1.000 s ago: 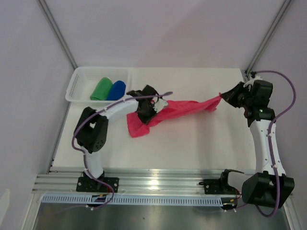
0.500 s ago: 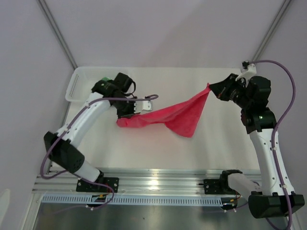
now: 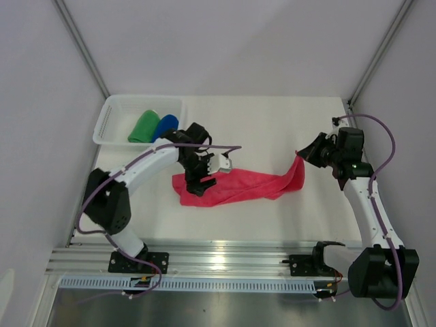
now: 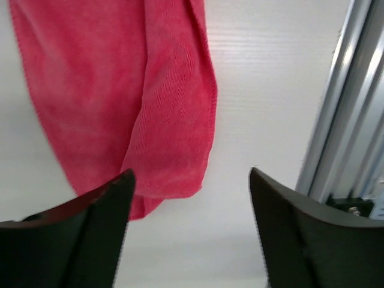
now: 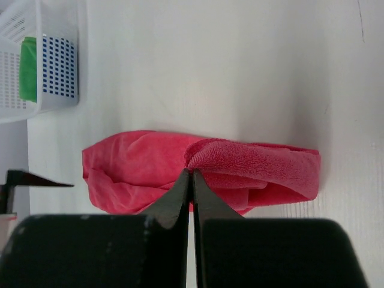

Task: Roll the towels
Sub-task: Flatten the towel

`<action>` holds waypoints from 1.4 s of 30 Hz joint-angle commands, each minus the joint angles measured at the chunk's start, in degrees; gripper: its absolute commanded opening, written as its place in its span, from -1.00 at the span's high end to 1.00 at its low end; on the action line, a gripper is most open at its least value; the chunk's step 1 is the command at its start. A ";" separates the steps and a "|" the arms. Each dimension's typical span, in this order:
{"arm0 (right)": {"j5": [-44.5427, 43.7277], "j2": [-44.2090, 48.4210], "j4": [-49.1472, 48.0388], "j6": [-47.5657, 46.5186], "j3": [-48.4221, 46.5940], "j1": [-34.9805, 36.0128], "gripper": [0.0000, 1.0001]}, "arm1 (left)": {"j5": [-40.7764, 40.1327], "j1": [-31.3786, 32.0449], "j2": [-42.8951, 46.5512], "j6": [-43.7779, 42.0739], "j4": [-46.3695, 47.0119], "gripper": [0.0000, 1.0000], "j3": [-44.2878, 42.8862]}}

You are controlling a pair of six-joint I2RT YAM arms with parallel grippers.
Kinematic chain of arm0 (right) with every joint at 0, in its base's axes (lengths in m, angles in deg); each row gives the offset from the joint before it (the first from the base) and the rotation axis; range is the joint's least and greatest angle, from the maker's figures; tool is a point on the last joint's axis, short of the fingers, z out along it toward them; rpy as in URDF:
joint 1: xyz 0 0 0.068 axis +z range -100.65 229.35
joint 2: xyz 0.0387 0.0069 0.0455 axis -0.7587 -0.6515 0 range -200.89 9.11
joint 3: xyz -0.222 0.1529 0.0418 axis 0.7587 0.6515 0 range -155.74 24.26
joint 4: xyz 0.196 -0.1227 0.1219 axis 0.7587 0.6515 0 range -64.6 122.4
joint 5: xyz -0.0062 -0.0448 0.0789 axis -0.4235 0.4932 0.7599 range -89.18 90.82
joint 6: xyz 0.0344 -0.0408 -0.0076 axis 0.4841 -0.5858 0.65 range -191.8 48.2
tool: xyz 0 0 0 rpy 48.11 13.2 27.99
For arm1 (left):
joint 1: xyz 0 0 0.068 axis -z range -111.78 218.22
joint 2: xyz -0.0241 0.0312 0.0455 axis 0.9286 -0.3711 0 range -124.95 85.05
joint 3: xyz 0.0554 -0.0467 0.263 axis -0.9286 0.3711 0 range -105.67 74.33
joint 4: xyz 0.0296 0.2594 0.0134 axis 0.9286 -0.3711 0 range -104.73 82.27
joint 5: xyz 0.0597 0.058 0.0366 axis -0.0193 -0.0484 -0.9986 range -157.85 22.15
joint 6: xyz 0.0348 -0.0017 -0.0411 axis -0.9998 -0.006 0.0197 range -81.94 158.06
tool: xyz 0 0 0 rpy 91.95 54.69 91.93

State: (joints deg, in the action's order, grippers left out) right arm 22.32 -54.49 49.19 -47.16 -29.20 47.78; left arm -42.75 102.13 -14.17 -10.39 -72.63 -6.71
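The pink-red towel (image 3: 238,185) lies bunched in a long strip across the middle of the table. My left gripper (image 3: 204,170) hovers over its left end with the jaws wide open and nothing between them. In the left wrist view the towel (image 4: 120,102) lies just beyond the left gripper (image 4: 191,174). My right gripper (image 3: 303,153) is shut on the towel's right corner, lifting it slightly. In the right wrist view the right gripper (image 5: 192,172) pinches the towel (image 5: 258,165) at its folded edge. The green towel (image 3: 143,127) and the blue towel (image 3: 165,127) lie rolled in the basket.
A white mesh basket (image 3: 112,116) stands at the table's back left corner, and the right wrist view also catches this basket (image 5: 48,66). An aluminium rail (image 3: 218,255) runs along the near edge by the arm bases. Grey walls enclose the table.
My left gripper has opened and let go of the towel's left end. The right gripper came down and the towel, stretched in the air before, now rests mostly on the table, its right end still held up.
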 commanded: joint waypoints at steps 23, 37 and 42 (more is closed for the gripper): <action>0.30 0.49 -3.66 -1.44 1.95 -2.13 1.00 | -10.95 -0.60 10.90 -23.18 24.83 -0.20 33.31; 1.53 2.16 -3.75 -1.53 2.04 -5.64 1.00 | -15.35 -1.30 4.03 -15.89 18.24 0.99 26.45; 2.58 1.98 -2.97 -2.14 0.63 -7.05 1.00 | -14.91 -2.88 5.79 -11.69 15.70 0.99 24.88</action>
State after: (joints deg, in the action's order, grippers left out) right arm 23.80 -53.81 46.61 -48.17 -26.73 41.53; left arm -57.65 101.23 -8.93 -26.30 -51.24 19.68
